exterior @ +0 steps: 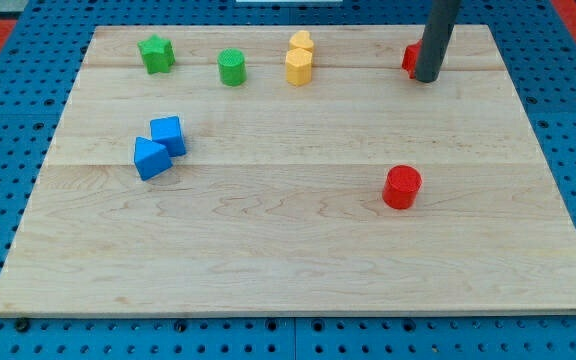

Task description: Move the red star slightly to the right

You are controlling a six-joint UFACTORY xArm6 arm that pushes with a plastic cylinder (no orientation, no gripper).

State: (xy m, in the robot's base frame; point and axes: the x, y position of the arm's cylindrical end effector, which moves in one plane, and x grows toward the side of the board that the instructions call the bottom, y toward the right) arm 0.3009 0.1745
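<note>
Worktop (298,240), contents as we are seeing them: my tip (427,78) is standing at the view's top right, touching the red star (409,58), mostly hidden behind the rod. We are carrying no hand, so nothing is being grasped. Red cylinder (402,187) is lying well below. Green star (155,53), green cylinder (231,67), two yellow blocks (299,60) are lining the top; two blue blocks (159,147) are touching at left.

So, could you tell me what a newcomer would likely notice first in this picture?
Probably the dark rod coming down at the view's top right, my tip sitting right against a red block that it mostly hides, so its shape cannot be told. Next, the red cylinder standing alone at the right of middle. Then the two blue blocks touching each other at the view's left.
</note>
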